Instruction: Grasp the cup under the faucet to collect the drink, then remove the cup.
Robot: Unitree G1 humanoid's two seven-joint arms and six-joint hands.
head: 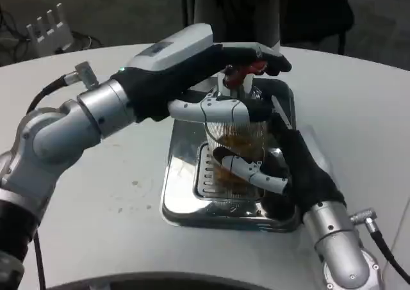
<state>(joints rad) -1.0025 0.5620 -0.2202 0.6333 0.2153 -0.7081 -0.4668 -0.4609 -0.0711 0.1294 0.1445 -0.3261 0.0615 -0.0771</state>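
Note:
A clear ribbed cup holding amber drink stands on the grille of a silver drip tray, under the faucet. My right hand is open around the cup from the right, its fingers reaching across the cup's lower front. My left hand reaches in from the left over the faucet, its fingers lying on the red tap handle and its thumb curled underneath, just above the cup's rim. The spout itself is hidden behind the left hand.
The tray sits in the middle of the round white table. A white ribbed object lies on the floor at the back left. Dark furniture stands behind the table's far edge.

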